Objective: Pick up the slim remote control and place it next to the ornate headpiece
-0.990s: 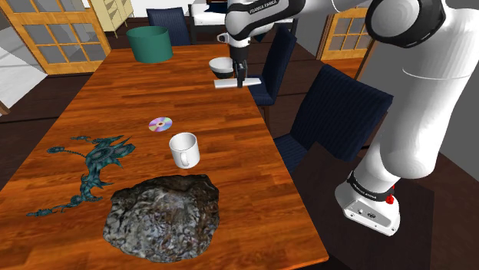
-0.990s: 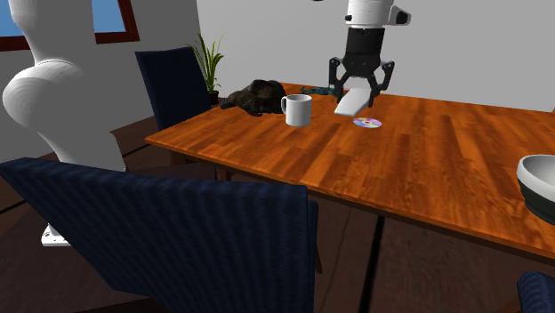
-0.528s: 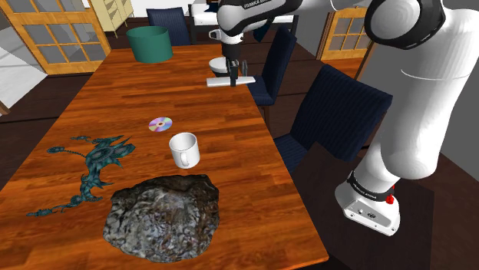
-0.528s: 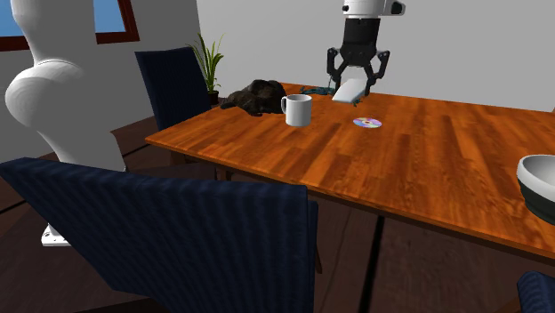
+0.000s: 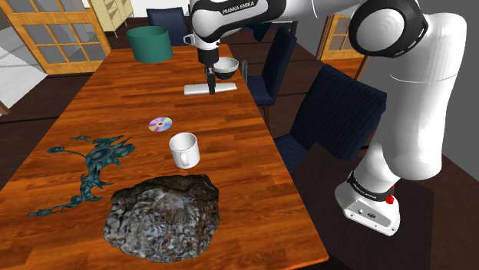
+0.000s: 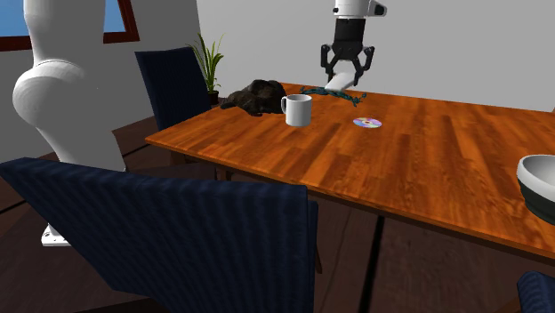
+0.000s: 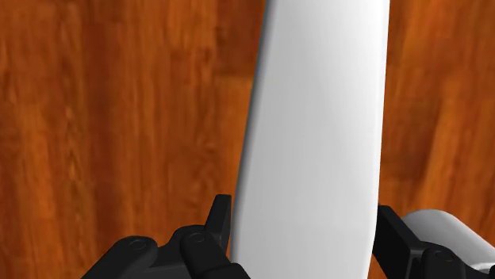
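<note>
**Item:** slim white remote (image 5: 222, 88)
**Location:** aloft over the bench (image 5: 238, 146), lying level and crosswise in the black pincer (image 5: 209, 83)
**Grip:** fingers (image 7: 220, 226) clamped on its long edges near mid-length, presumably so it rides balanced
**Destination:** teal ornate headpiece (image 5: 96, 165), flat on the wood beside a dark rocky mass (image 5: 165, 215); remote not yet set down there
**Obstacles:** white mug (image 5: 184, 149) and disc (image 5: 160, 123) along the way; carrying height judged enough to clear both
</note>
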